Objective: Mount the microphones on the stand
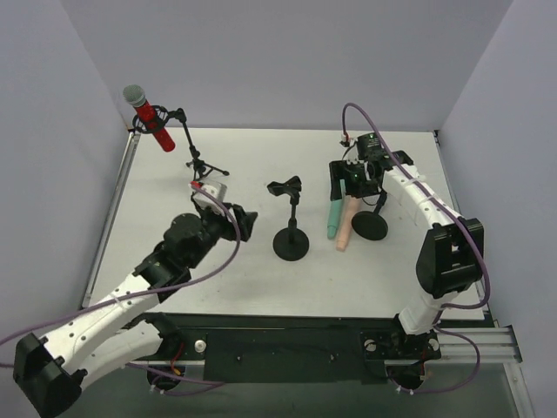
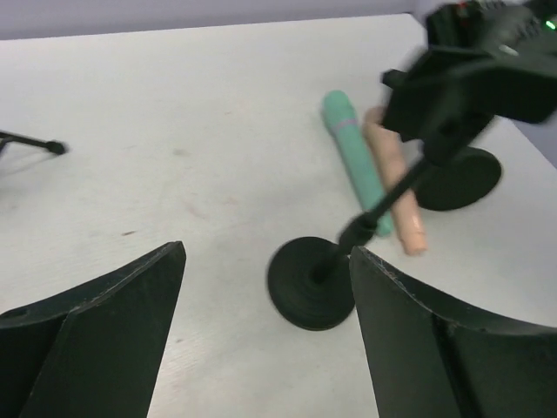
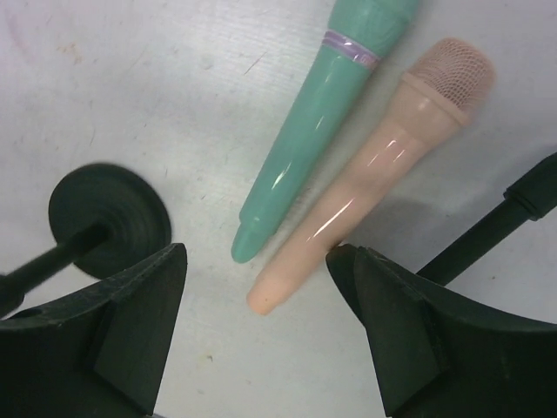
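Observation:
The red microphone (image 1: 148, 117) with a grey mesh head sits clipped in the tripod stand (image 1: 197, 162) at the far left. The mint-green microphone (image 1: 333, 218) and the peach-pink microphone (image 1: 345, 226) lie side by side on the table between two round-base stands (image 1: 291, 242) (image 1: 370, 226). My right gripper (image 1: 346, 185) is open above their thin tail ends; in the right wrist view the pink one's (image 3: 365, 187) tail lies between my fingers (image 3: 144, 305), with the green one (image 3: 318, 122) beside it. My left gripper (image 1: 246, 223) is open and empty, left of the middle stand's base (image 2: 312, 283).
The middle stand's empty clip (image 1: 285, 187) stands on its pole. A round stand base (image 3: 109, 218) and another stand's pole (image 3: 487, 235) flank my right fingers. The tripod's legs (image 1: 213, 170) spread at the far left. Grey walls enclose the white table (image 1: 261, 148).

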Controlling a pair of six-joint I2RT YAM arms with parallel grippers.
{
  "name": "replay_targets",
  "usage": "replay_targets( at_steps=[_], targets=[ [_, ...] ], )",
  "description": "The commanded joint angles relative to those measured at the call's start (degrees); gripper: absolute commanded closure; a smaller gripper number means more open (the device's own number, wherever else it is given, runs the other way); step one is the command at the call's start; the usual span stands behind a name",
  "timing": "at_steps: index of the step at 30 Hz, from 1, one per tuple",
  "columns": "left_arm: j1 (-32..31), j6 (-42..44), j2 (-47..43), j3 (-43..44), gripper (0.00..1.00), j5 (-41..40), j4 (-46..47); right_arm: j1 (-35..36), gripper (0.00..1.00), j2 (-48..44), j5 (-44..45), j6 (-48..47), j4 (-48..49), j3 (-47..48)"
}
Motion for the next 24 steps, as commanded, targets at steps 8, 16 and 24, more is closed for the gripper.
replay_targets(
  at_steps=[8,16,24],
  targets=[
    [17.6,8.2,-10.6,2.0,0.11,12.8,-25.4,5.3,0.45,9.6,21.7,12.9,5.0,2.9],
    [17.9,9.9,-12.9,1.4,0.11,12.5,-24.8,5.5,0.45,17.5,20.8,13.8,2.9,8.2],
    [18.9,9.7,-12.5,1.4,0.11,13.4,-24.5,5.7,0.45,23.9,18.9,15.5,0.7,12.0]
  ],
)
